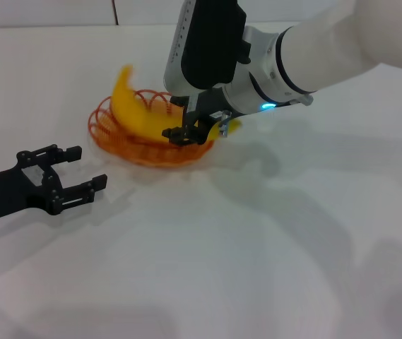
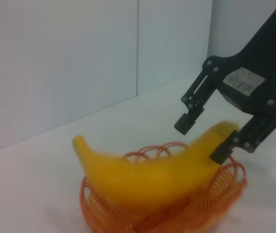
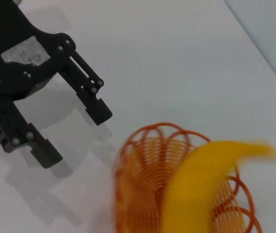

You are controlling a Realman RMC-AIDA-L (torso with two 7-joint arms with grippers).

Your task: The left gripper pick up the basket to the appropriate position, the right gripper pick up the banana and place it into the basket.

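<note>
The yellow banana [image 1: 133, 107] lies tilted in the orange wire basket [image 1: 113, 145], one pointed end rising over the far rim; it looks motion-blurred. My right gripper [image 1: 188, 133] hovers over the basket's right end. In the left wrist view the right gripper [image 2: 202, 138] is closed on the banana, its fingers on either side of it. My left gripper [image 1: 86, 167] rests open on the table left of the basket, a short gap apart. The right wrist view shows the left gripper [image 3: 75, 136] open, beside the basket [image 3: 142, 160] and banana [image 3: 201, 184].
The white table [image 1: 257, 247] spreads bare in front and to the right. A pale wall [image 2: 79, 58] stands behind the table's far edge. The right arm's white body [image 1: 314, 49] reaches in from the upper right.
</note>
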